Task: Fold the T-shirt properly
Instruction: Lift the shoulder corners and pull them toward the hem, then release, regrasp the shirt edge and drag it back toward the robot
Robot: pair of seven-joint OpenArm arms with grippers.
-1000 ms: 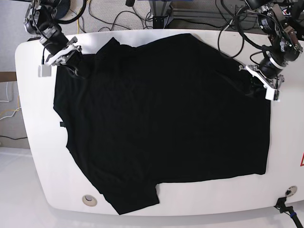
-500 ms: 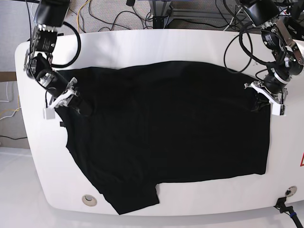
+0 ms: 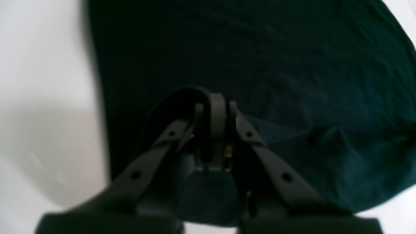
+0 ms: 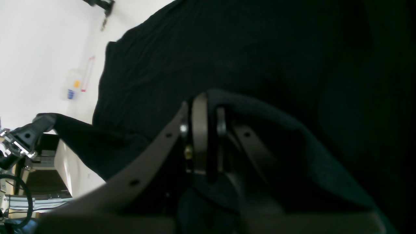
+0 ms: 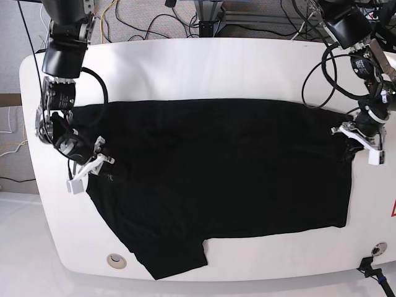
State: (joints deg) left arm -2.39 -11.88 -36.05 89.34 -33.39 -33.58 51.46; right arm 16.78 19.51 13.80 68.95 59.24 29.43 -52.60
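The black T-shirt (image 5: 216, 185) lies on the white table (image 5: 185, 68) and serves as the landmark here. Its nearest part is a sleeve (image 5: 176, 260) that juts toward the table's front edge, close to a small round fitting (image 5: 116, 260) set into the tabletop. Behind that sleeve the body of the shirt spreads flat across the middle of the table, plain side up.

Farther back, the far portion of the shirt is doubled over toward the front, leaving a straight folded edge that runs between the two grippers. The right gripper (image 5: 99, 162) sits at the end of that fold on the base view's left, clenched on a bunch of black cloth; its wrist view shows the fabric draped over the closed fingers (image 4: 200, 130). The left gripper (image 5: 357, 137) sits at the other end of the fold, on the base view's right, also clamped on the shirt; its wrist view shows cloth pinched between the fingers (image 3: 217, 113), with bare table just beside the shirt's edge.

Beyond the fold the tabletop is bare white, and behind the table's far edge cables (image 5: 148, 21) lie on the floor.
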